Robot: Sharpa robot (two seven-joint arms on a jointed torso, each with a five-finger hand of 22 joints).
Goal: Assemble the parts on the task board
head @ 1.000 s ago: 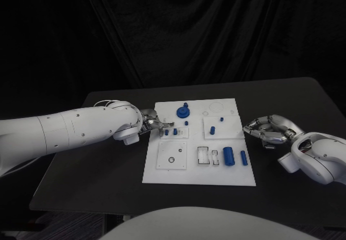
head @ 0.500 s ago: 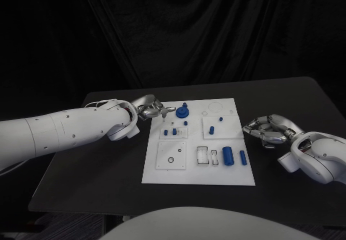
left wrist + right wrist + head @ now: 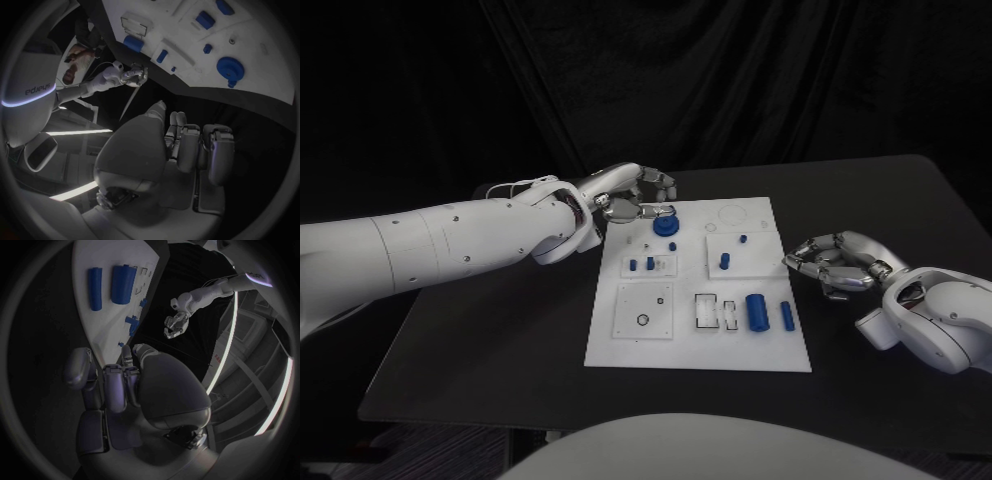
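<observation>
The white task board lies mid-table. On it are a round blue knob, several small blue pegs and two blue cylinders. My left hand hovers over the board's far left corner, just beside the knob, its fingers curled in with nothing visible in them. My right hand stays off the board's right edge, fingers also curled in on nothing. The knob and the cylinders also appear in the wrist views.
The black table has bare room left, right and in front of the board. Near the board's front left is a square plate with a small ring hole. Two rectangular slots lie next to the cylinders.
My left hand has lifted from the small pegs at the board's left side and moved to the far left corner by the knob. The pegs remain in place. The right hand is still.
</observation>
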